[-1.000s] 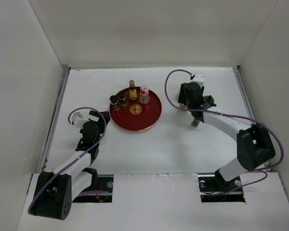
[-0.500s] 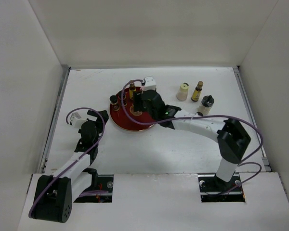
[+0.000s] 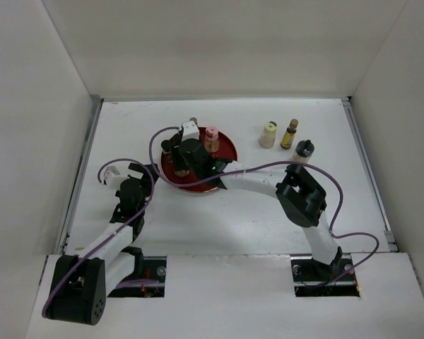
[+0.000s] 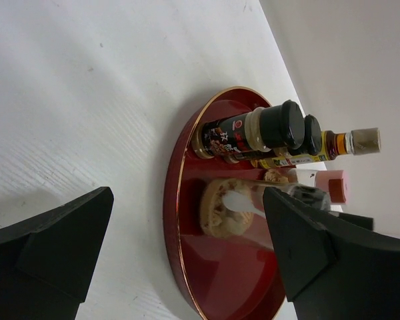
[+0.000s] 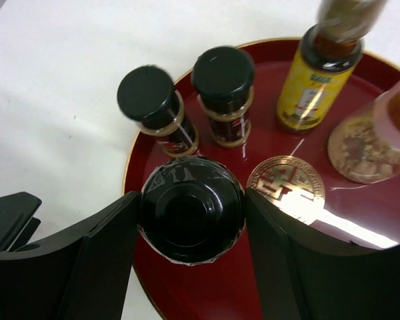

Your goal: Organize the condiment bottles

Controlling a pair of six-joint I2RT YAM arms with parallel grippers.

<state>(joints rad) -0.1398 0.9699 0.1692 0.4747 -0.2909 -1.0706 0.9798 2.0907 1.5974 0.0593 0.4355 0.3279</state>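
Observation:
The round red tray (image 3: 226,169) holds two dark black-capped bottles (image 5: 150,107) (image 5: 223,83), an amber gold-capped bottle (image 5: 317,67) and a pink-capped jar (image 3: 212,138). My right gripper (image 3: 186,161) is over the tray's left part, shut on a clear bottle by its black cap (image 5: 192,208), beside the gold emblem (image 5: 287,183). I cannot tell whether this bottle touches the tray. A cream bottle (image 3: 268,134), an amber bottle (image 3: 290,133) and a clear black-capped bottle (image 3: 304,150) stand on the table at the right. My left gripper (image 3: 138,176) is open and empty, left of the tray (image 4: 180,200).
White walls close the table on the left, back and right. The right arm (image 3: 268,185) stretches low across the table from the right base to the tray, with its purple cable (image 3: 325,169) looping above.
My right gripper has swung left from the right side of the table to over the tray's left part. The three bottles at the right are now uncovered. The left arm has stayed put.

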